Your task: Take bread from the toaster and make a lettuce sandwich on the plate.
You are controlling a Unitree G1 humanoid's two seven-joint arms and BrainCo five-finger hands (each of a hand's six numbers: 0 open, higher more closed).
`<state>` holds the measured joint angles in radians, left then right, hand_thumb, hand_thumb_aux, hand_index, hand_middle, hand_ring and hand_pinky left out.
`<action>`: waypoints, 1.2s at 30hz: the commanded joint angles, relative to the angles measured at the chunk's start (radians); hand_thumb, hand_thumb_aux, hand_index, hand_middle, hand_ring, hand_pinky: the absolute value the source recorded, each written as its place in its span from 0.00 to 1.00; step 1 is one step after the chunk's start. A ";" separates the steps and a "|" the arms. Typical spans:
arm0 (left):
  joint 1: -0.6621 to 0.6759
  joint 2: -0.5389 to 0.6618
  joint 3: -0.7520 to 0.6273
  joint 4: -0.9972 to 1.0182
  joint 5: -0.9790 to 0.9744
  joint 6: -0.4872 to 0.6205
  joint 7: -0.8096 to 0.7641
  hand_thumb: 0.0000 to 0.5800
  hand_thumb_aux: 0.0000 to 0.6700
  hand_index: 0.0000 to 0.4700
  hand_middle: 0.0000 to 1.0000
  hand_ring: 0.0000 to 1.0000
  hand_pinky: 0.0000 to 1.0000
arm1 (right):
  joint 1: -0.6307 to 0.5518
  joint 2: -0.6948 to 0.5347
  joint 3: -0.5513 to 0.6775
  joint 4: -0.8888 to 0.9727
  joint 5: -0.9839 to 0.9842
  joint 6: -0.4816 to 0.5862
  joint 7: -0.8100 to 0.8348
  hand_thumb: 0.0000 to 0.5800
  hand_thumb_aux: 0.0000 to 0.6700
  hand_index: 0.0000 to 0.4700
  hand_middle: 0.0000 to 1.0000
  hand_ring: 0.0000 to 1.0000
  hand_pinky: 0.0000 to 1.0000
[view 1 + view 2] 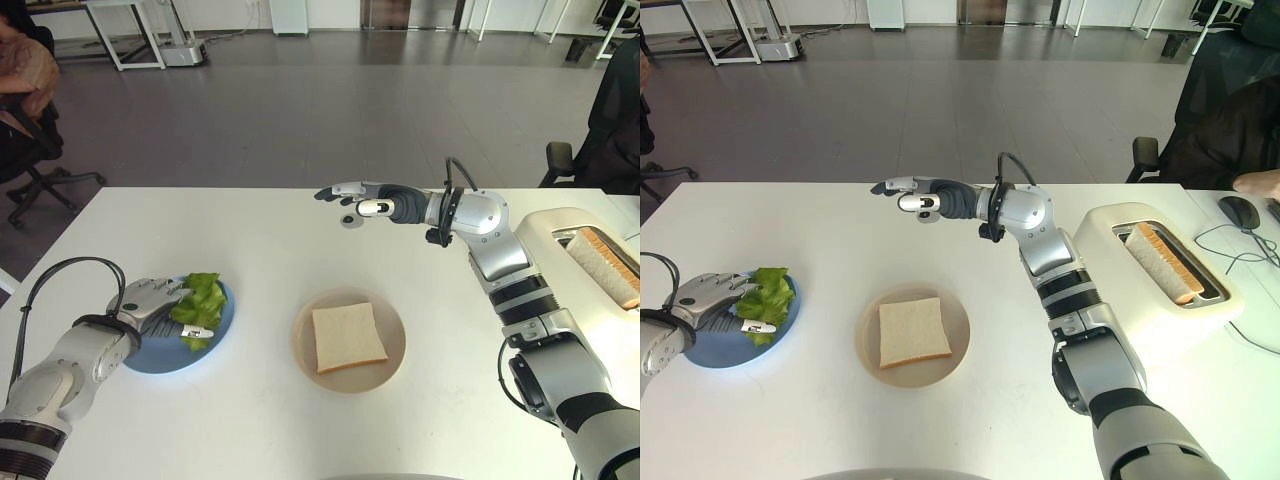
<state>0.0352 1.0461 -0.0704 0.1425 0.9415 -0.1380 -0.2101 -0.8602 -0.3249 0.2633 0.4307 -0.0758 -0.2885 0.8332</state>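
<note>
Grey floor (300, 100) of a big room lies behind, with an office chair (35, 175) at the left edge. Before the robot stands a white table (250, 230), which carries everything else.

On its right end is the toaster (1160, 315), white, the largest thing on the table. In its slot stands one slice (1160, 262), upright on its edge, and its top part rises over the slot.

Near the middle of the table, on the robot's side, lies the plate (397, 340), round and beige. It holds the bread (347, 337), one white square piece. The bread lies flat at the centre of the plate with nothing on top of it.

To the left, well apart from the plate, lies a blue plate (160, 358). It holds the lettuce (207, 298), a few green leaves heaped on its right half.

The left hand (148, 300) rests on the blue plate. Its fingers are spread at the lettuce from the left side, so it does not yet grip the leaves, and the leaves touch the blue plate.

The right hand (375, 198) hangs over the far middle of the table, well apart from the toaster and from both plates. Its fingers are stretched out, pointing to the left, and it holds nothing.

Behind the toaster, at the far right of the table, lies a dark mouse (1240, 212).
</note>
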 commanded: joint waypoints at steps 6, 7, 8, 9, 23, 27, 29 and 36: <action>-0.030 -0.037 -0.080 0.070 0.028 -0.023 0.085 0.00 0.00 0.00 0.00 0.00 0.00 | 0.018 0.002 0.001 -0.029 0.013 0.014 0.018 0.00 0.00 0.00 0.00 0.00 0.00; -0.033 -0.055 -0.098 0.082 0.027 -0.030 0.095 0.00 0.00 0.00 0.00 0.00 0.00 | 0.017 0.002 0.000 -0.031 0.013 0.015 0.017 0.00 0.00 0.00 0.00 0.00 0.00; -0.031 -0.075 -0.112 0.088 0.016 -0.037 0.099 0.35 0.19 0.19 0.00 0.00 0.00 | 0.017 0.001 -0.001 -0.032 0.012 0.016 0.016 0.00 0.00 0.00 0.00 0.00 0.00; -0.029 -0.088 -0.126 0.090 0.012 -0.040 0.100 0.58 0.35 0.35 0.00 0.00 0.00 | 0.017 0.001 -0.002 -0.033 0.012 0.017 0.016 0.00 0.00 0.00 0.00 0.00 0.00; -0.002 -0.043 -0.096 -0.086 -0.014 0.000 0.033 1.00 1.00 1.00 0.00 0.00 0.00 | 0.014 0.004 -0.001 -0.031 0.008 0.016 0.010 0.00 0.00 0.00 0.00 0.00 0.00; 0.017 -0.005 -0.023 -0.201 -0.023 0.027 -0.019 1.00 1.00 1.00 0.00 0.00 0.00 | 0.013 0.004 -0.001 -0.027 0.006 0.014 0.008 0.00 0.00 0.00 0.00 0.00 0.00; 0.031 0.020 0.035 -0.277 -0.027 0.043 -0.053 1.00 1.00 1.00 0.00 0.00 0.00 | 0.013 0.004 -0.001 -0.025 0.005 0.013 0.007 0.00 0.00 0.00 0.00 0.00 0.00; 0.027 0.048 0.127 -0.396 -0.020 0.051 -0.123 1.00 1.00 1.00 0.00 0.00 0.00 | 0.013 0.001 -0.004 -0.020 0.003 0.012 -0.001 0.00 0.00 0.00 0.00 0.00 0.00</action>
<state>0.0612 1.0800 0.0416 -0.2358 0.9216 -0.0861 -0.3137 -0.8547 -0.3177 0.2629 0.4041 -0.0743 -0.2785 0.8308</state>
